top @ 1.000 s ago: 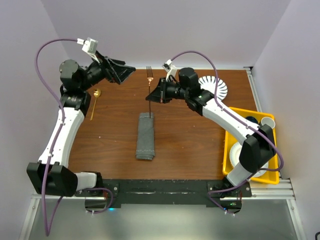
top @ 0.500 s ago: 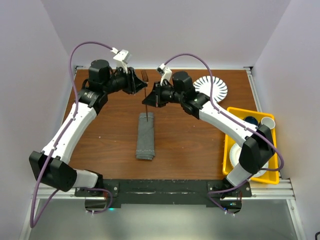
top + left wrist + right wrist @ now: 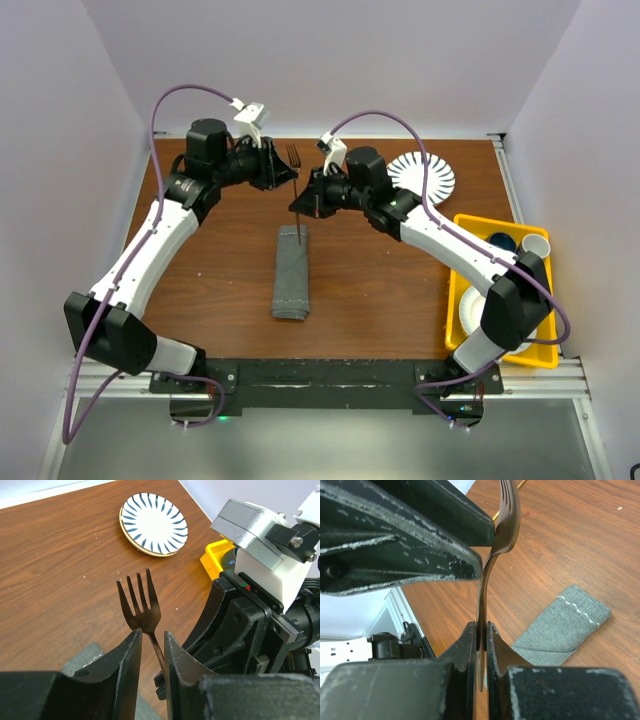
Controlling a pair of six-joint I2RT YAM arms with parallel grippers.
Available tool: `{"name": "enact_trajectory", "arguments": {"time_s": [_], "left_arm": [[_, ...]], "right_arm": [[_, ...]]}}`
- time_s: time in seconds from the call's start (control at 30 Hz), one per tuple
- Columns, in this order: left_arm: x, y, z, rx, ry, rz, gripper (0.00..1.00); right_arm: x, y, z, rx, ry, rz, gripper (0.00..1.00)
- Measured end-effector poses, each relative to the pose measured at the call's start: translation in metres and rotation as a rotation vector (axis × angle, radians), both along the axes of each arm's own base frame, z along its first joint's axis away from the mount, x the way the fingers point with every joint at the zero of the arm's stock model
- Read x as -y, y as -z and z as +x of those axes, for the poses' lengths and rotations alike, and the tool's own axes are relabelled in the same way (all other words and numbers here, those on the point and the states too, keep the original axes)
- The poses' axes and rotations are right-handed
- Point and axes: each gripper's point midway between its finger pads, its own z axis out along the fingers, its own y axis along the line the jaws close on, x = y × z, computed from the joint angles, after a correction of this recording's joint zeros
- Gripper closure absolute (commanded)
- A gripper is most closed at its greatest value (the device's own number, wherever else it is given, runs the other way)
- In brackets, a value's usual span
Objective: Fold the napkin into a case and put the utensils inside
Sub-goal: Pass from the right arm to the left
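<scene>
A gold-copper fork (image 3: 293,155) hangs upright above the table, tines up, held by the right arm. My right gripper (image 3: 481,625) is shut flat on its handle (image 3: 482,590). My left gripper (image 3: 152,632) has nearly closed round the neck just under the tines (image 3: 140,605), with one finger (image 3: 131,645) by the head's edge and the other by the handle. In the top view the left gripper (image 3: 285,175) and right gripper (image 3: 303,195) meet nose to nose. The napkin, folded into a narrow grey case (image 3: 291,275), lies flat below, and the handle's lower end hangs over its far end (image 3: 565,620).
A blue-striped plate (image 3: 428,175) sits at the back right of the brown table. A yellow bin (image 3: 455,290) holding white dishes stands along the right edge. The right arm's black wrist body (image 3: 250,630) is close beside the left fingers.
The left arm swung in from the back left to the fork, and its jaws went from wide open to nearly closed round the fork's neck. The right gripper kept holding the fork.
</scene>
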Motion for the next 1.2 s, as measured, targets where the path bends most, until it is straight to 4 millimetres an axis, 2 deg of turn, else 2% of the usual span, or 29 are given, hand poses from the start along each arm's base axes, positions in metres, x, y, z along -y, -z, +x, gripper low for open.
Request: {"name": "enact_trajectory", "arguments": {"time_s": [0.27,0.63,0.93,0.97,1.07,1.1,1.13,1.17,1.2], "left_arm": [[0.004,0.003,-0.001,-0.019,0.006,-0.005,0.73],[0.007,0.013,0.000,-0.057,-0.002,0.003,0.68],[0.006,0.025,0.002,-0.097,-0.025,0.022,0.71],[0.006,0.025,0.002,-0.096,-0.025,0.022,0.72],[0.007,0.024,0.002,-0.103,-0.027,0.014,0.85],[0.008,0.024,0.001,-0.105,-0.023,0.010,0.96],[0.009,0.023,0.000,-0.108,-0.021,0.006,1.00],[0.010,0.023,0.000,-0.114,-0.020,0.001,1.00],[0.011,0.022,-0.002,-0.120,-0.017,-0.007,1.00]], "right_arm": [[0.001,0.002,0.000,-0.005,0.000,-0.004,1.00],[0.003,0.010,0.000,-0.017,0.012,-0.020,1.00],[0.004,0.010,0.002,-0.005,0.021,-0.026,1.00],[0.004,0.009,0.002,-0.003,0.021,-0.025,1.00],[0.004,0.010,0.002,-0.002,0.020,-0.026,1.00],[0.004,0.010,0.002,-0.001,0.020,-0.026,1.00],[0.004,0.010,0.002,-0.001,0.020,-0.027,1.00],[0.005,0.011,0.002,0.001,0.019,-0.029,1.00],[0.005,0.012,0.002,0.005,0.019,-0.031,0.89]]}}
